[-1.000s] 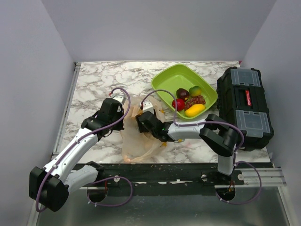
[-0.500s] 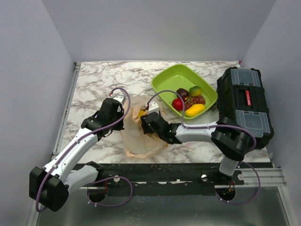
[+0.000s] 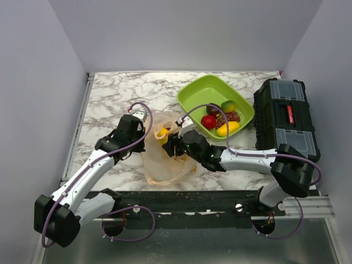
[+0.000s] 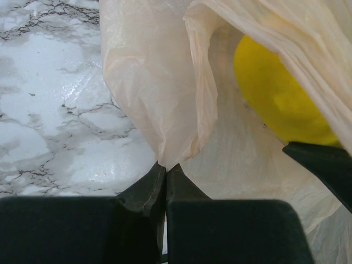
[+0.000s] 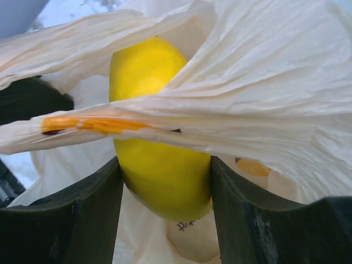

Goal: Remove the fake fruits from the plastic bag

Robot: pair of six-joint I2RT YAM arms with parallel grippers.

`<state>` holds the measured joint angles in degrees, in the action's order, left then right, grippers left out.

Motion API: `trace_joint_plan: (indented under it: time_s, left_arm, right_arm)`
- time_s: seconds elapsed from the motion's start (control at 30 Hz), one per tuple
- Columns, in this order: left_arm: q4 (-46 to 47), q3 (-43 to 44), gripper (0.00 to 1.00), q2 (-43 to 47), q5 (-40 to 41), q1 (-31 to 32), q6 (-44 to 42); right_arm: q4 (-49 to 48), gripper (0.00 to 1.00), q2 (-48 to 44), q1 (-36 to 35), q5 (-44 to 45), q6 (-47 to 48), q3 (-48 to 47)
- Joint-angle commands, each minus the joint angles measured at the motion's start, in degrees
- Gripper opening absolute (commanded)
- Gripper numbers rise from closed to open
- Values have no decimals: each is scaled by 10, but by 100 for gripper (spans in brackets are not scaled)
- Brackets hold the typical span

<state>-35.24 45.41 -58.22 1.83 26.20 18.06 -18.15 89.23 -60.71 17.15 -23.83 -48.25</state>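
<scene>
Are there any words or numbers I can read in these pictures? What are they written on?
No text here can be read.
The red label on the black toolbox: too small to read.
The small dark print on the plastic bag, just below the yellow fruit in the right wrist view: too blurred to read.

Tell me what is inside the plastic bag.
A yellow fruit sits in the plastic bag's mouth, clamped between the right gripper's fingers. Crinkled folds cross it and hide the rest, so whether more fruit lies inside cannot be told.
</scene>
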Motion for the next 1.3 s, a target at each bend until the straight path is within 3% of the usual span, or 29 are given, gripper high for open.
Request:
trace_joint_plan:
  time_s: [0.0,0.27,0.53,0.7,0.93,1.1,1.27]
  left_arm:
    - [5,3,0,0,-15,-4,6]
    - [7,1,0,6,-11,-4,5]
    - [6,2,0,4,-16,-4,6]
    - [6,1,0,4,-14,-4,5]
    - [5,3,0,3,-15,-4,5]
    - [6,1,0,4,-13,-4,5]
    - [4,4,0,-1,-17,-4,5]
  right_arm:
    - [-42,1,2,-4,-82,-11,12]
    - [-122,1,-56,-4,-197,-2,46]
    - [-166,1,-183,-5,-185,5,92]
    - [-154,1,-250,-4,-85,7,107]
    - [-17,1,-265,0,244,-33,97]
    - [60,1,-236,37,284,-42,72]
    - [94,1,-176,105,233,-35,33]
